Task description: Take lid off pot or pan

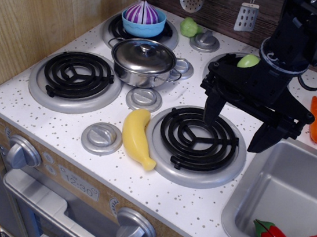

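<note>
The pot (144, 70) is a small, shallow, round vessel of shiny stainless steel, standing upright on the white speckled stovetop (154, 194), in the gap between the burners. A thin wire loop handle sticks out on its right side, and another shows at its left near the rim. The lid (144, 54) is still on it: a round, slightly domed steel cover as wide as the pot, sitting level and closed all around the rim, with a small knob at its centre. Its polished surface mirrors the room in dark and bright patches. Nothing is touching the lid or the pot.
</note>
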{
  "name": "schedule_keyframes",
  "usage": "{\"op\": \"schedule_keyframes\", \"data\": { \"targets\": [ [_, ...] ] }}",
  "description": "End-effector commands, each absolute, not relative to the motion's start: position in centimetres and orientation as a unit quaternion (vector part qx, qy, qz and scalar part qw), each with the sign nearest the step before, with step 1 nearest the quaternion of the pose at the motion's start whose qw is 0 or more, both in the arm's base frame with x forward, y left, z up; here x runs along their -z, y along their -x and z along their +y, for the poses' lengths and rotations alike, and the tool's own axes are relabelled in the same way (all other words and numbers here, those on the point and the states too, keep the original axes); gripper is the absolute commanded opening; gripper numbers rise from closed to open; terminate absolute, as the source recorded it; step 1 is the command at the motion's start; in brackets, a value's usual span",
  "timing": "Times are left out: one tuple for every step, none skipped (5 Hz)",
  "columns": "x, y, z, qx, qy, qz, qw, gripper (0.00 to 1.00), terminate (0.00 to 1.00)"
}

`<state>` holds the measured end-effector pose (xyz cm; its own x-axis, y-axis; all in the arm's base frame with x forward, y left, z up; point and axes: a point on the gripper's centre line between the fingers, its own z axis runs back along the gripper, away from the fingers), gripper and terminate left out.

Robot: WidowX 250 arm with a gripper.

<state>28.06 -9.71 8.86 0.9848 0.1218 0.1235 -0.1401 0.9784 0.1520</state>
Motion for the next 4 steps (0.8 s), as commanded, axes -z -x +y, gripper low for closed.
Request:
{"op": "schedule_keyframes", "data": {
  "targets": [
    [-8.9,-28.1,-9.7,-0.066,-0.08,-0.057,0.993,1.0,0.0],
    [-9.4,-29.5,-5.9,-0.029,-0.103,-0.066,0.992,1.0,0.0],
    [-9.9,-31.2,-1.4,0.006,-0.14,-0.084,0.987,1.0,0.0],
    [-9.7,-33.0,3.2,0.053,-0.164,-0.111,0.979,1.0,0.0]
  ]
}}
